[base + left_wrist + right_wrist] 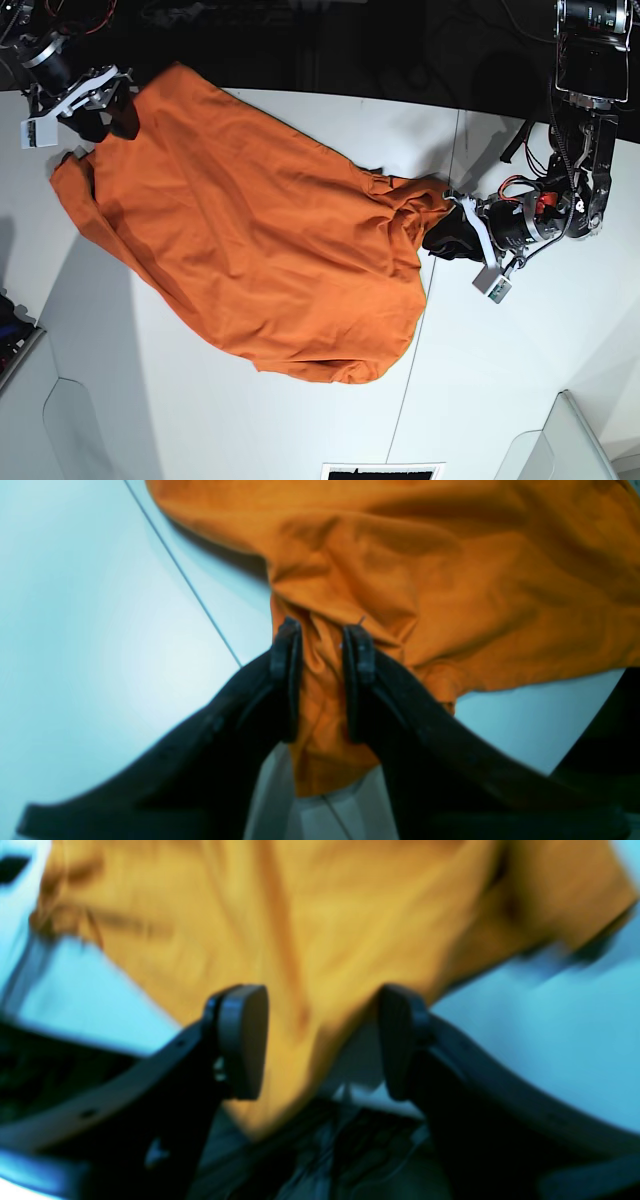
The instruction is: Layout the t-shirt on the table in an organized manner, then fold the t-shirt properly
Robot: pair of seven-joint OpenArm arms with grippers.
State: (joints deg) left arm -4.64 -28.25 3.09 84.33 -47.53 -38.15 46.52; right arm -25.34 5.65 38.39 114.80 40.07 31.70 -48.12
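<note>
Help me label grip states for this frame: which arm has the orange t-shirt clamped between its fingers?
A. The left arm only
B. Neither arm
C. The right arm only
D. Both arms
B. The left gripper hovers part open over a bunched fold of the t-shirt, while the right gripper stands open around cloth.

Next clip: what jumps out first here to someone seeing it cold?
The orange t-shirt, stretched crumpled and slantwise over the white table. At the base view's right the left gripper hovers part open over a bunched edge; at upper left the right gripper stands open beside the shirt's far corner.
</note>
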